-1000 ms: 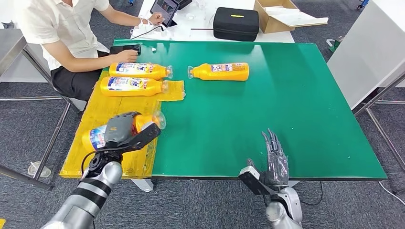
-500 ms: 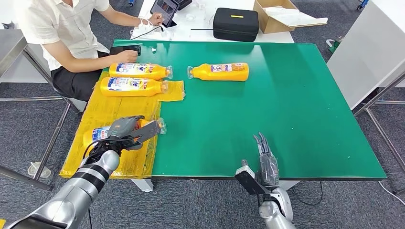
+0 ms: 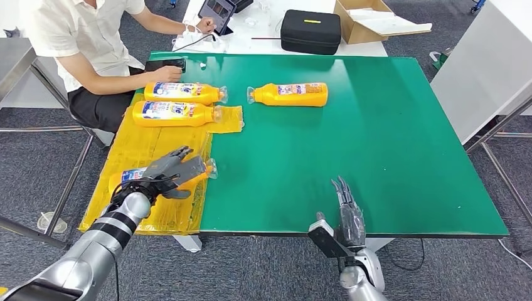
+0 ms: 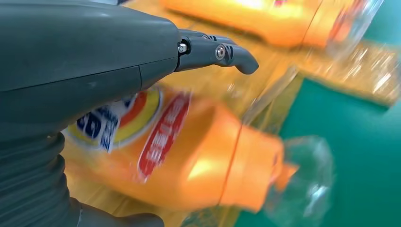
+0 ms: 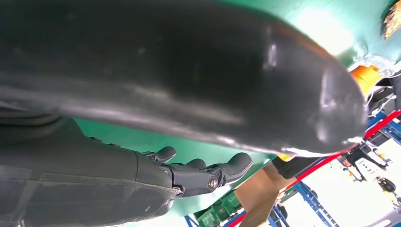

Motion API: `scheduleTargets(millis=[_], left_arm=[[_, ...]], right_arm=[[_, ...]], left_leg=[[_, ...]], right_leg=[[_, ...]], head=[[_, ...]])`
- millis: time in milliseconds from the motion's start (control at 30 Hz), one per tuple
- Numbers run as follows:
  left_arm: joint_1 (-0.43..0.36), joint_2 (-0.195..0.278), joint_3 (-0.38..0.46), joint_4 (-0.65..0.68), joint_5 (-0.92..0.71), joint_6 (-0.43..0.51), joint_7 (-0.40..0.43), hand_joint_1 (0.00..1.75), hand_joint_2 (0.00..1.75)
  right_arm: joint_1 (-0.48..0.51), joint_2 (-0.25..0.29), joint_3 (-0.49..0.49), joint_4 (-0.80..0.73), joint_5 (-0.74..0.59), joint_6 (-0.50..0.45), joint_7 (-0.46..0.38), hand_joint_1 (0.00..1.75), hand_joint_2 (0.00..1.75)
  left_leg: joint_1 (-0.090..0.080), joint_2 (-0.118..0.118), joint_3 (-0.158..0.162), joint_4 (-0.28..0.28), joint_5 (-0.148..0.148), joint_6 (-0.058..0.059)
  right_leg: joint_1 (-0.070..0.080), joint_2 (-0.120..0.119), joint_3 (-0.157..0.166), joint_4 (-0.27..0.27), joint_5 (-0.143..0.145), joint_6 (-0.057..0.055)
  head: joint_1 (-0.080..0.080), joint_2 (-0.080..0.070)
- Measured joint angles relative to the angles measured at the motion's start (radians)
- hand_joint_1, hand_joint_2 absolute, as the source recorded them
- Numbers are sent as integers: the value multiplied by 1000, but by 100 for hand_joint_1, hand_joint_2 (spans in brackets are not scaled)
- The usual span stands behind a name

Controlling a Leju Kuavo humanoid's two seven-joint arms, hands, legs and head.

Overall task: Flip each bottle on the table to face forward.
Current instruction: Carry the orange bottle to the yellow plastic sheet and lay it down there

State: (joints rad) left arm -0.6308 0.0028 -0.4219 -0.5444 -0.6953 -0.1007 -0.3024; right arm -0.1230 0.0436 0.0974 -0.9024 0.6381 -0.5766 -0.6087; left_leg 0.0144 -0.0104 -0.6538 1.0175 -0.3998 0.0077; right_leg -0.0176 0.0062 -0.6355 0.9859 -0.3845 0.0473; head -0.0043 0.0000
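Four orange bottles lie on their sides on the green table [image 3: 376, 144]. The nearest bottle [image 3: 130, 176] rests on the yellow sheet [image 3: 147, 141] at the front left, its blue and red label [image 4: 161, 137] facing up and its clear cap [image 3: 211, 167] pointing right. My left hand [image 3: 170, 169] hovers over this bottle with fingers spread and thumb apart, not gripping it. Two more bottles [image 3: 182, 93] [image 3: 175, 113] lie side by side at the back left, and a fourth bottle [image 3: 288, 94] lies at the back centre. My right hand [image 3: 349, 216] stands with straight fingers at the table's front edge, empty.
A person in a white shirt [image 3: 75, 31] sits at the back left, one hand [image 3: 166, 74] on a black device at the table's corner. Behind the table stand a black case [image 3: 310, 28], a cardboard box [image 3: 370, 19] and a tablet [image 3: 216, 12]. Green surface stretches right.
My left hand lowered the near bottle onto the yellow sheet and spread its fingers, letting go. My right hand sank slightly at the front edge.
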Motion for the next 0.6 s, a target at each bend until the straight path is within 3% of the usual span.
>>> scheduleTargets(millis=[100, 433, 567, 600], left_arm=[[47, 2, 0, -87, 39, 57, -19, 0, 175], [293, 2, -79, -573, 86, 204, -40, 0, 175], [341, -3, -111, -665, 122, 211, -58, 0, 175], [351, -7, -117, -679, 141, 207, -64, 0, 175]], right_arm=[[3, -2, 0, -1, 5, -3, 1, 0, 0], [18, -25, -6, -57, 102, -16, 64, 0, 0], [-17, -61, -2, -54, 236, 7, 178, 0, 175], [-33, -73, 0, -49, 272, 10, 202, 0, 175]], left_leg=[[0, 0, 0, 0, 0, 0], [-1, 0, -2, 0, -2, 0], [-1, 0, -2, 0, -1, 0], [-1, 0, -2, 0, -1, 0]], right_leg=[[0, 0, 0, 0, 0, 0], [-1, 0, -1, 0, -1, 1], [-1, 0, -1, 0, -1, 1], [-1, 0, -1, 0, 0, 1]], head=[[0, 0], [0, 0], [0, 0], [0, 0]])
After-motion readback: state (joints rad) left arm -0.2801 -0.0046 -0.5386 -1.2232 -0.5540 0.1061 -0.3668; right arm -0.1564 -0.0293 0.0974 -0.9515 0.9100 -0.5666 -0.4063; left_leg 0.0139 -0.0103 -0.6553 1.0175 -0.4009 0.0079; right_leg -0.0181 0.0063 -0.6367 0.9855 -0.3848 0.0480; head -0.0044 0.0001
